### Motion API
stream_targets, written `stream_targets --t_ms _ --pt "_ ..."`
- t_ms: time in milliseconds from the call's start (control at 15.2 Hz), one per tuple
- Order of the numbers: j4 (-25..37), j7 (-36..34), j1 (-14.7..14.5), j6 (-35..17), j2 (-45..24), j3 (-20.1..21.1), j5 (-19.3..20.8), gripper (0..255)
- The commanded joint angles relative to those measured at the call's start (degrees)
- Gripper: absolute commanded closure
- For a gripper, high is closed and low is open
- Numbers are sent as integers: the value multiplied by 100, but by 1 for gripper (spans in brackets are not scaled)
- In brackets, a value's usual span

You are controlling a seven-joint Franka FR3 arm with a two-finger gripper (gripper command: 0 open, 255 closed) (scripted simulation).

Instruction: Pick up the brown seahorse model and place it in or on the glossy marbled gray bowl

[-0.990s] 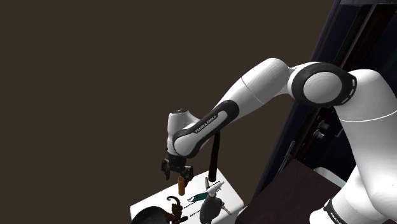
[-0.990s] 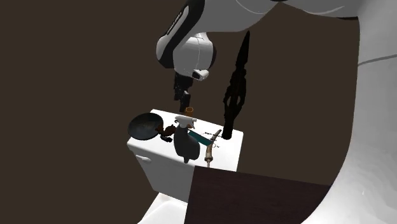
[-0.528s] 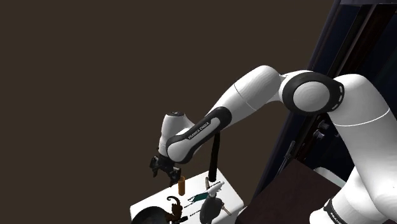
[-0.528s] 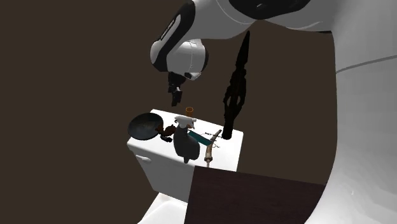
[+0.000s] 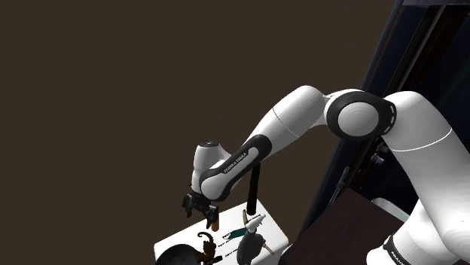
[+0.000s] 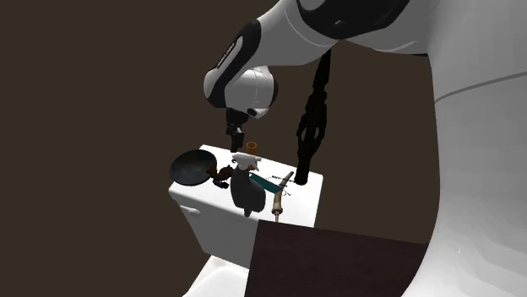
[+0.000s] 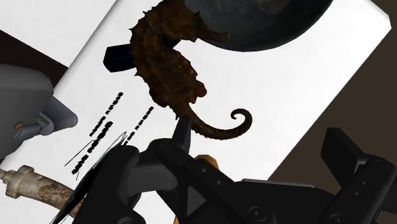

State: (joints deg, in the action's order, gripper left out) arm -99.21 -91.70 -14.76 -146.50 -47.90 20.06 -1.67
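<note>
The black two-finger tool [image 5: 199,207] has dropped lower toward the white box-shaped bench [image 7: 305,95] than half a second ago; its fingers stand spread, pinching nothing, likely ready to straddle the curled brown seahorse model [image 7: 168,70], which lies flat just beside the glossy dark-gray bowl [image 7: 267,25] and is not yet lifted.

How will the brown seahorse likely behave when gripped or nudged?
Likely rigid: the seahorse shows a crisp curled tail. Its ridged, tapering body may pivot in a pinch. Lying flat on the white surface by the bowl, it should slide, not roll.
</note>
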Motion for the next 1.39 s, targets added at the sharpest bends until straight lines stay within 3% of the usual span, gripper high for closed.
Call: stream_targets --t_ms 0,66,132,264,462,660,726,792,1122,1320 --pt "132 -28 23 790 -169 -74 1 0" --pt "132 -31 26 790 -170 -70 6 0" --pt "183 -10 35 810 -211 -77 11 255" --pt "250 11 75 935 -159 -70 6 255" --pt "-152 23 166 815 114 -9 -42 255" --pt "-71 -53 78 831 66 -14 -32 255" --pt "-172 -44 73 427 137 24 -32 255" --pt "-172 -44 73 427 137 24 -32 0" --pt "330 590 -300 977 -563 -133 595 0" --pt "366 577 -352 841 -730 -167 618 0"
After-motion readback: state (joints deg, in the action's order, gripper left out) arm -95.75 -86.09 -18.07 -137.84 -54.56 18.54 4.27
